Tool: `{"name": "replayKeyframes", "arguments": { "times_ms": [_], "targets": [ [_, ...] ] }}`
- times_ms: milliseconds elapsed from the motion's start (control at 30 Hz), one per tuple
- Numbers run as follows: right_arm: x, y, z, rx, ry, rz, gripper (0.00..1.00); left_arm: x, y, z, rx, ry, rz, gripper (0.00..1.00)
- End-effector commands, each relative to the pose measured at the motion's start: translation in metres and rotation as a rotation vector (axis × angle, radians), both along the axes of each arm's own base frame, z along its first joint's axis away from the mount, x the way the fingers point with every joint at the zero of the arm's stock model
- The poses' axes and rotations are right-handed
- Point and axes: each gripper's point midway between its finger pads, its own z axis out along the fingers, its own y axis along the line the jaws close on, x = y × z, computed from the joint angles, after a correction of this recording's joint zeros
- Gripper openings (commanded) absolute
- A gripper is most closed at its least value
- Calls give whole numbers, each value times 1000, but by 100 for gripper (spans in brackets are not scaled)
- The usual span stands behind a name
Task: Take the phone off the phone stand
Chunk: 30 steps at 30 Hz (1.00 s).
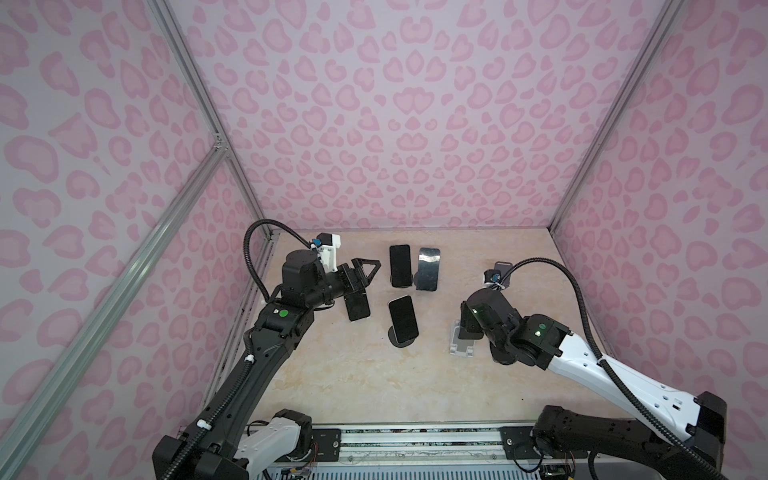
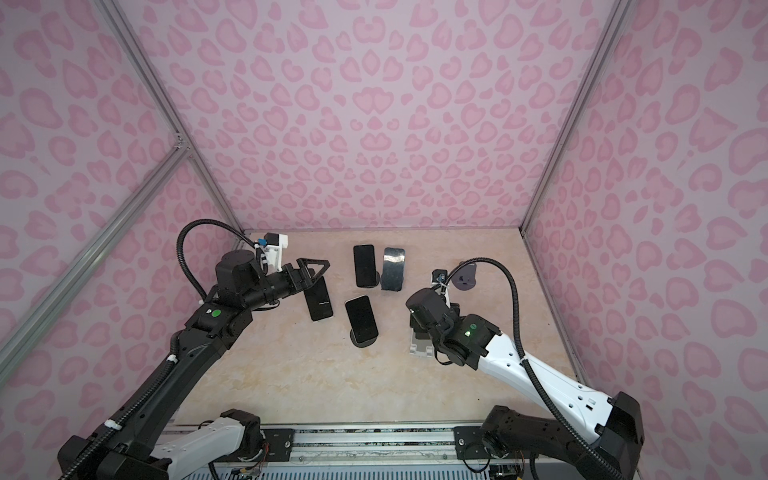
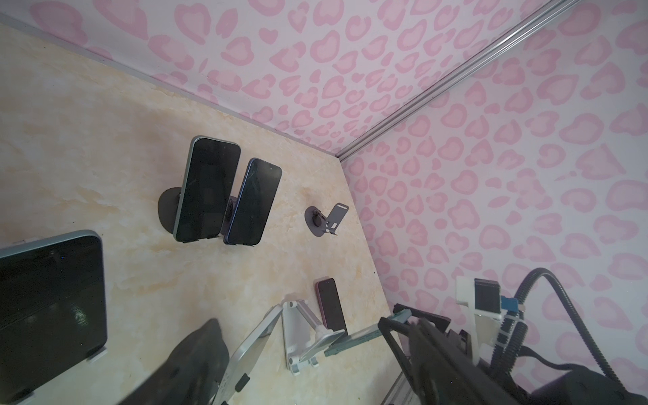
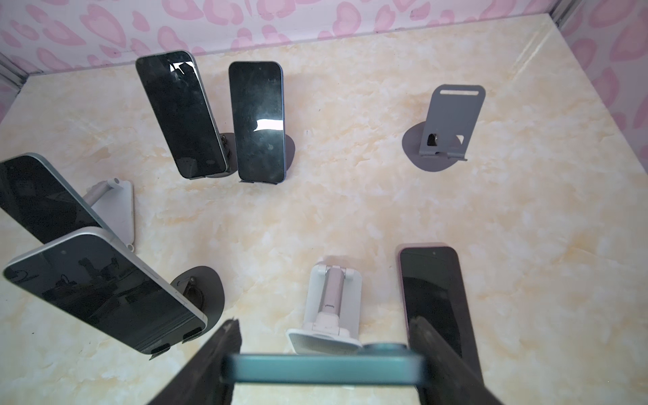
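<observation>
Teal phone (image 4: 326, 370): it shows only edge-on in the right wrist view, lying level with its camera bump toward the stand. The screen is out of sight there. In both top views the right arm's wrist covers it partly.
Place: it is held up over the tilted cradle of the white stand (image 4: 333, 308). Whether it touches the cradle cannot be told.
Right gripper (image 4: 324, 328): its fingers (image 4: 217, 364) pinch the teal phone by two opposite edges, and their bases are cut off by the frame. The gripper is hidden in both top views.
White stand: in both top views only its foot shows, at about 4 o'clock from the middle of the desk (image 1: 332, 374), taking the back wall as 12 o'clock. The rest lies under the arm.
Purple phone (image 4: 434, 294): it lies flat on the desk just beside the white stand. A finger hides its near end.
Left gripper (image 1: 365, 271): it hangs at about 10 o'clock with fingers spread and nothing between them. It hides the top of the covered phone (image 1: 357, 308).
Back row, 12 o'clock: a dark-screened phone (image 1: 400, 265) and a glare-streaked phone (image 1: 429, 268) mostly hide their stands.
Middle phone (image 1: 402, 318): it is propped on a round dark base.
Grey stand (image 1: 503, 266): it stands at 2 o'clock, partly behind the right arm's cable.
</observation>
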Motion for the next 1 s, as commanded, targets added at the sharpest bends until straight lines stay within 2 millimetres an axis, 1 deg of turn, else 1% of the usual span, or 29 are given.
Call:
{"name": "replayKeyframes", "arguments": {
  "times_ms": [0,200,333,700,833,967],
  "targets": [
    [-1,-8,7,-50,-20,7,57,3,-2,5,-8,-30,-9,87],
    [-6,-21,22,-86,-50,7,55,4,-2,5,-5,-30,-8,87],
    [-5,-30,24,-103,-57,-3,54,4,-2,5,-3,-34,-8,87],
    [16,-55,11,-76,-39,-36,53,5,-2,3,2,-31,-7,87],
    [24,-58,4,-66,-27,-39,52,6,-3,1,3,-25,-9,87],
    [32,-53,-5,-32,-10,-15,51,6,-2,1,4,-24,-8,87]
  ]
}}
